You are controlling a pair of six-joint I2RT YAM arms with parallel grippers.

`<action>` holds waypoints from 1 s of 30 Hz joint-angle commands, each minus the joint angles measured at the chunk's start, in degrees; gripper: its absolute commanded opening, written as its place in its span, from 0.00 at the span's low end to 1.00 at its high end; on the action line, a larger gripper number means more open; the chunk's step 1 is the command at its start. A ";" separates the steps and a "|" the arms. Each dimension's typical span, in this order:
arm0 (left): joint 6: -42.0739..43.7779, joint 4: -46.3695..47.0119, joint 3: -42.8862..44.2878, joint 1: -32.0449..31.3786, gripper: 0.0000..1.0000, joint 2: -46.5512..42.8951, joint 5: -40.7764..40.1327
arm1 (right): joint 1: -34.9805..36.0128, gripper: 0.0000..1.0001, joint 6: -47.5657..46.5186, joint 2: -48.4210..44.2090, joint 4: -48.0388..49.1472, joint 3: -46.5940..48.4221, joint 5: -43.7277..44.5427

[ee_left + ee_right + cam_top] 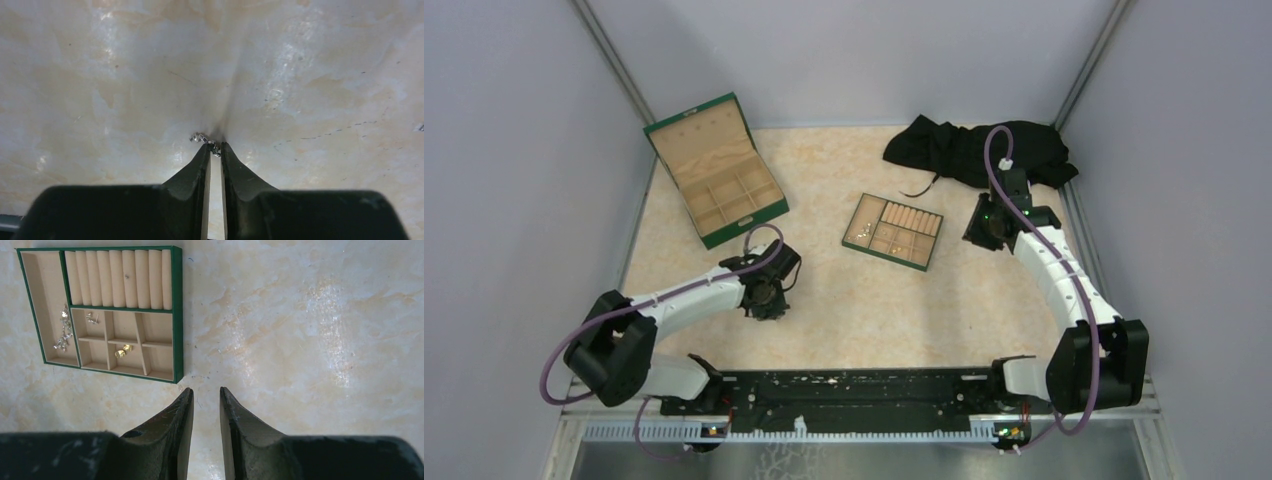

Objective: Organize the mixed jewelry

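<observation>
My left gripper (215,146) points down at the marbled tabletop, its jaws drawn close together on a tiny silvery jewelry piece (200,137) that sticks out to the left of the tips. From above, the left gripper (767,305) sits left of centre. The small tan tray (177,315) with a green rim holds silvery pieces (63,330) in its long left slot, one small piece (91,317) in a square cell and a gold piece (123,351) in another. My right gripper (206,391) hovers just right of that tray, open, with nothing between its fingers.
A larger green box (724,185) with wooden compartments stands open at the back left. A black cloth (964,150) lies bunched at the back right, behind the right arm. Padded rolls (117,279) fill the tray's top row. Grey walls close in on three sides.
</observation>
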 commanded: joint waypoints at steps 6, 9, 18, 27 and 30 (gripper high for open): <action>4.24 5.90 -1.24 0.32 0.00 2.93 2.40 | -0.42 0.26 0.26 0.01 1.69 0.34 -0.18; 7.88 5.92 0.32 0.31 0.00 1.18 3.77 | -0.45 0.26 0.35 0.25 1.84 0.52 -0.18; 14.16 2.36 9.07 0.29 0.00 -0.71 6.90 | -0.41 0.26 0.70 1.36 2.59 0.80 -0.09; 18.52 2.28 22.38 0.18 0.00 4.47 10.35 | -0.45 0.26 0.57 2.09 2.35 2.00 0.55; 20.12 4.17 26.72 0.14 0.00 7.46 11.97 | -0.46 0.26 0.56 2.13 2.03 2.40 0.85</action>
